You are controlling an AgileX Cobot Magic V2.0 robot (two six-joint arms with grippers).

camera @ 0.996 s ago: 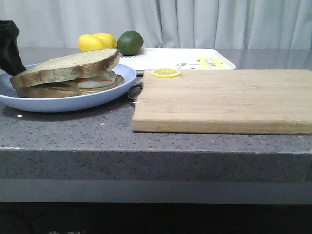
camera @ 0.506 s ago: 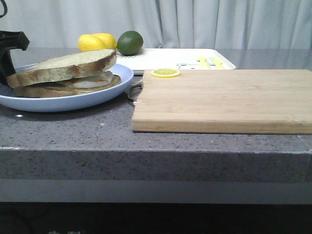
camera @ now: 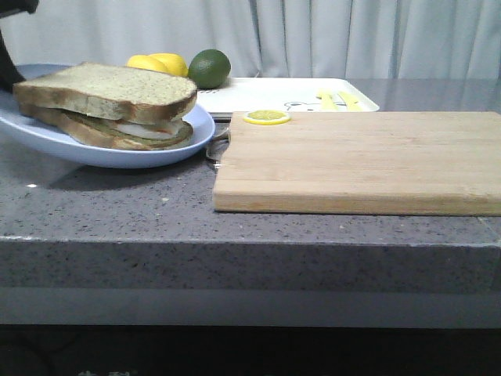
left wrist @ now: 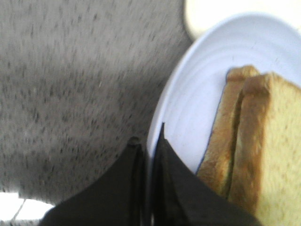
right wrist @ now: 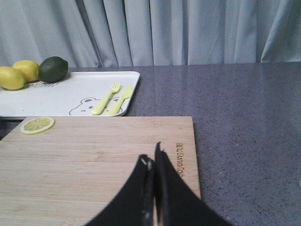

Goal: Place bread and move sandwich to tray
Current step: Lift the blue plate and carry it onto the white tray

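Note:
The thick bread (camera: 109, 88) lies on top of the sandwich (camera: 145, 130), whose white egg shows between the slices, on the light blue plate (camera: 149, 153). The plate is tilted, its left side raised off the counter. My left gripper (left wrist: 148, 137) is shut on the plate's rim (left wrist: 197, 103), beside the sandwich's crusts (left wrist: 244, 141); only a dark part of it shows at the front view's left edge (camera: 6, 69). The white tray (camera: 266, 92) stands behind the plate and board. My right gripper (right wrist: 153, 157) is shut and empty above the cutting board (right wrist: 94, 165).
The wooden cutting board (camera: 360, 160) lies right of the plate, a lemon slice (camera: 266, 117) on its far left corner. Two lemons (camera: 156, 64) and a lime (camera: 209, 68) sit at the tray's far left. A yellow fork (right wrist: 106, 99) and knife (right wrist: 119, 100) lie on the tray.
The left side of the plate has risen, so plate and sandwich now slope down toward the right. The left gripper has moved up and out toward the left edge.

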